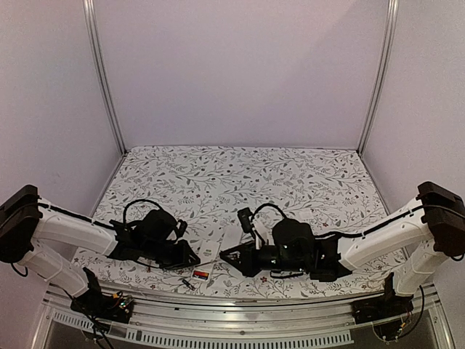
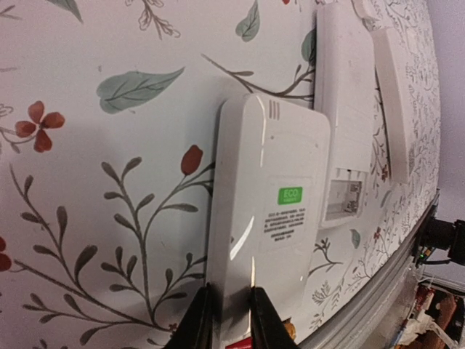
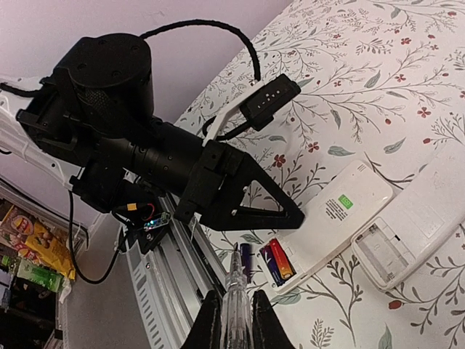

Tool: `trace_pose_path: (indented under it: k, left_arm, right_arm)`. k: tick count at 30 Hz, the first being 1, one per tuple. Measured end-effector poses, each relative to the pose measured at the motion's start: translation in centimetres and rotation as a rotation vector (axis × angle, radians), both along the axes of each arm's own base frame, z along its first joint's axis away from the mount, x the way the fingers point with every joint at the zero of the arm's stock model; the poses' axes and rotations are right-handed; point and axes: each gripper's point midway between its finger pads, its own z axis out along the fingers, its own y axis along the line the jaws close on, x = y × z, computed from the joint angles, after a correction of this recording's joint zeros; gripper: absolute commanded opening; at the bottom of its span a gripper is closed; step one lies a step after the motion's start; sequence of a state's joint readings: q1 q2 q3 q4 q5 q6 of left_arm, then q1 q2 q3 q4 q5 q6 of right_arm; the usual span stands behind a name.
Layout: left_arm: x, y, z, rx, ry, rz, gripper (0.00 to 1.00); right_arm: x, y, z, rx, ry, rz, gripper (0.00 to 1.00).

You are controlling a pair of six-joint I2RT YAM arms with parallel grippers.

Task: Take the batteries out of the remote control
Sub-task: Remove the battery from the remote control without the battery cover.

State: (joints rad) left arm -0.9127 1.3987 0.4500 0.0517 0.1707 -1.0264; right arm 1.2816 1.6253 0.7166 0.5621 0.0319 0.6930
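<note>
Batteries [image 3: 277,262] lie together just beside the remote's [image 3: 347,206] end.

A leaf-and-berry printed tablecloth [image 1: 240,171] covers the tabletop. A slotted aluminium rail [image 1: 240,325] runs along its near edge, and aluminium uprights [image 1: 102,73] rise at both far corners against plain white walls [image 1: 240,65]. A clear-handled screwdriver [image 3: 236,313] points in over the near edge

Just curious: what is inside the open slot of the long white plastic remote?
The long white plastic remote has a slot with red and dark-blue batteries in it. No part of it is covered.
</note>
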Motion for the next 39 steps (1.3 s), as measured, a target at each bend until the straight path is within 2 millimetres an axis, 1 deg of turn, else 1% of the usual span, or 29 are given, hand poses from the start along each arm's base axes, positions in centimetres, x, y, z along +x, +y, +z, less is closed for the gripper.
trace_pose_path:
  k: [3,6,16,18,31,39]
  left_arm:
    - [0.0,0.0,0.0,-0.001,-0.001,0.0,0.17]
    - [0.0,0.0,0.0,-0.002,-0.001,0.0,0.17]
    - [0.0,0.0,0.0,-0.004,0.0,0.002,0.17]
    - [0.0,0.0,0.0,-0.005,0.0,0.002,0.17]
    - [0.0,0.0,0.0,-0.006,-0.001,0.002,0.17]
    - [0.0,-0.1,0.0,-0.006,-0.001,0.002,0.17]
  right_arm:
    - [0.0,0.0,0.3,0.009,-0.003,0.0,0.0]
    - [0.2,-0.2,0.1,-0.005,-0.004,-0.013,0.0]
    - [0.6,-1.8,-2.4,-0.139,-0.008,-0.048,0.0]
    - [0.6,-1.9,-2.7,-0.152,-0.012,-0.046,0.0]
    - [0.6,-2.0,-3.3,-0.193,-0.03,-0.033,0.0]
    - [0.7,-1.6,-3.7,-0.208,-0.042,-0.023,0.0]
